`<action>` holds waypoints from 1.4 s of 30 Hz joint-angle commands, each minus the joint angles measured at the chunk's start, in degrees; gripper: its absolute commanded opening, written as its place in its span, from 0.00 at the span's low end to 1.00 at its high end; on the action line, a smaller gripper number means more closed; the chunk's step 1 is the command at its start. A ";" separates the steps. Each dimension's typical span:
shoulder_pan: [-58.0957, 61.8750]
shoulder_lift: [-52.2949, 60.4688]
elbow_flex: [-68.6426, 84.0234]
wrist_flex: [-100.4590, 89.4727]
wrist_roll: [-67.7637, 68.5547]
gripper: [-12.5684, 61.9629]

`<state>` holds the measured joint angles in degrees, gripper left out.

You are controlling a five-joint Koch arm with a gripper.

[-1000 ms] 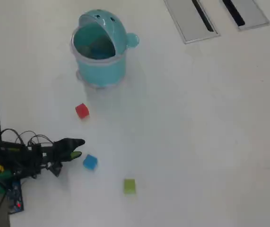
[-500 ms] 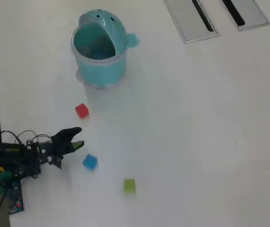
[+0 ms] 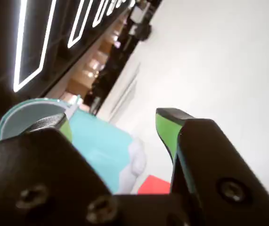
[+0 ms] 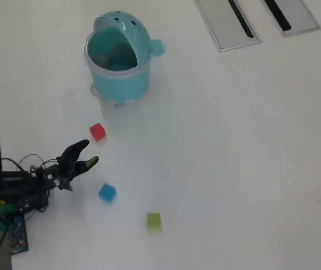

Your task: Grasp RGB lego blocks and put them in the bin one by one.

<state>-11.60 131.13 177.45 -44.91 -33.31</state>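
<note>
Overhead view: a white table [image 4: 233,157] carries the light-teal bin [image 4: 118,56] near the upper left, its domed lid tipped back so the round mouth faces up; two dark dots mark the lid and a small knob projects from the bin's right side. Below the bin lie three small cubes, well apart from one another: the red block [image 4: 97,131], the blue block [image 4: 107,192] lower down, and the yellow-green block [image 4: 154,221] lowest and furthest right. The black arm enters from the lower left edge, trailing thin wires; its gripper [image 4: 86,154] sits just below and left of the red block, between it and the blue one, with the two green-padded jaws spread apart and nothing between them. Two flat grey panels [image 4: 227,25] with black slots lie at the upper right. Wrist view: the gripper [image 3: 113,125] frames the scene with a clear gap between its jaws; the bin [image 3: 92,141] appears through that gap, and a corner of the red block [image 3: 154,185] shows low in the frame, touching neither jaw.
</note>
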 commanded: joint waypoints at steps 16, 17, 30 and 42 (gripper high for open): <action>-13.80 3.96 -5.01 -8.53 -26.37 0.60; -14.06 3.96 -5.10 -8.44 -26.46 0.60; -16.52 3.96 -7.91 -7.29 -37.97 0.60; -20.04 3.96 -13.54 5.10 -54.40 0.60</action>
<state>-31.38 131.13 168.84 -38.32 -86.31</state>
